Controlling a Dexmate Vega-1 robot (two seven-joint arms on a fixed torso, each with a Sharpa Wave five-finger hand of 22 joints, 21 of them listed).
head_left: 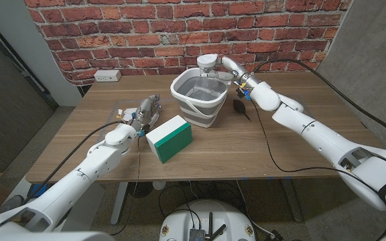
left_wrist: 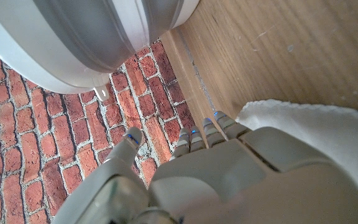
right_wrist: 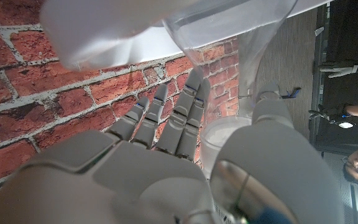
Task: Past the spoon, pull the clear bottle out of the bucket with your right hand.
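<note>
The white and grey bucket [head_left: 194,100] stands mid-table. My right hand [head_left: 208,65] is at its far rim. In the right wrist view, the clear bottle [right_wrist: 248,43] with its white cap [right_wrist: 224,138] lies between the thumb and the fingers [right_wrist: 185,109] of my right hand [right_wrist: 166,168], which grips it just by the bucket's rim [right_wrist: 104,28]. A black spoon [head_left: 240,107] lies on the table right of the bucket, under my right forearm. My left hand [head_left: 145,110] stays left of the bucket over a white cloth [left_wrist: 316,134], fingers apart, holding nothing.
A green box with a white top [head_left: 169,138] sits in front of the bucket, beside my left hand. An outlet [head_left: 107,75] box is on the table's back left by the brick wall. Cables trail over the table. A person [right_wrist: 356,165] is at the right wrist picture's edge.
</note>
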